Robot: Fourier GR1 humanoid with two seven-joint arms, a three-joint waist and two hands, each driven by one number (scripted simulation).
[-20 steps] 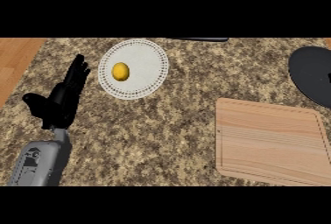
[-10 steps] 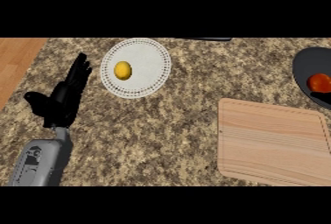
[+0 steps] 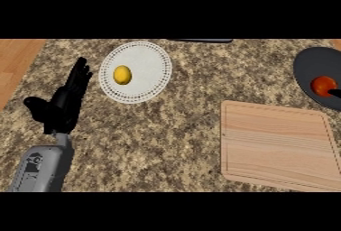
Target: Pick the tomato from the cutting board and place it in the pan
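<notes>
Tomato sits in the pan at the right edge, just above the board. Counter, speckled stone, fills the view. Board, pale wood, lies on the counter at lower right, just below the pan, with nothing on it. Plate, white with a dotted rim, rests at upper left and carries a yellow fruit near its middle. Left hand shows at the left beside the plate, fingers straight and pointing up, holding nothing. A dark sliver, perhaps a fingertip of the right hand, touches the tomato at the picture's right edge; whether that hand is spread or pinching cannot be told.
</notes>
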